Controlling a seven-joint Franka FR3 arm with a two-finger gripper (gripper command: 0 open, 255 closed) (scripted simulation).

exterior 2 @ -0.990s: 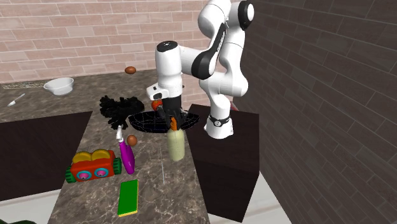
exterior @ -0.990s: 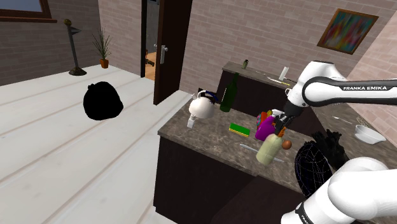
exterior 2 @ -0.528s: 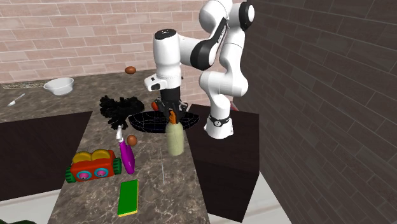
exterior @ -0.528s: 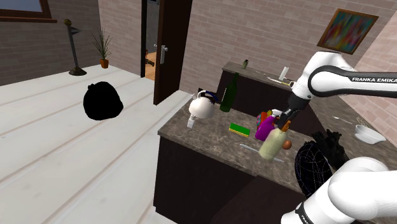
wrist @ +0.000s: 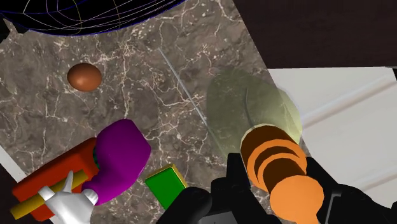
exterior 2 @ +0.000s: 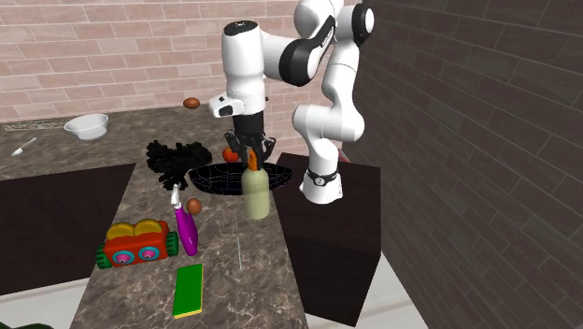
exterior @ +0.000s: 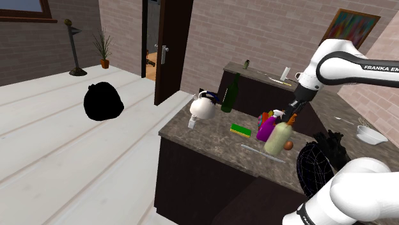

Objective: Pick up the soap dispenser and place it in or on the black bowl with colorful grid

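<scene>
One lift is being recorded: across the last second the tool [exterior 2: 250, 157] is raising the pale olive, translucent soap dispenser with the ribbed orange pump [exterior 2: 256, 198] clear of the dark, white-veined marble surface [exterior 2: 224, 266], and is bringing it from a lean to near upright. The fingers [wrist: 236, 186] are clamping the orange pump neck from both sides. The smooth, rounded body is hanging below, over the surface's long outer edge. Pick-up is judged complete; placement is outstanding. The black bowl drawn as a fine coloured wire grid [exterior 2: 207, 178] is sitting at the surface's end beside the stand, near the dispenser but not under it. A neck-only hold is risking swing during transfer.
</scene>
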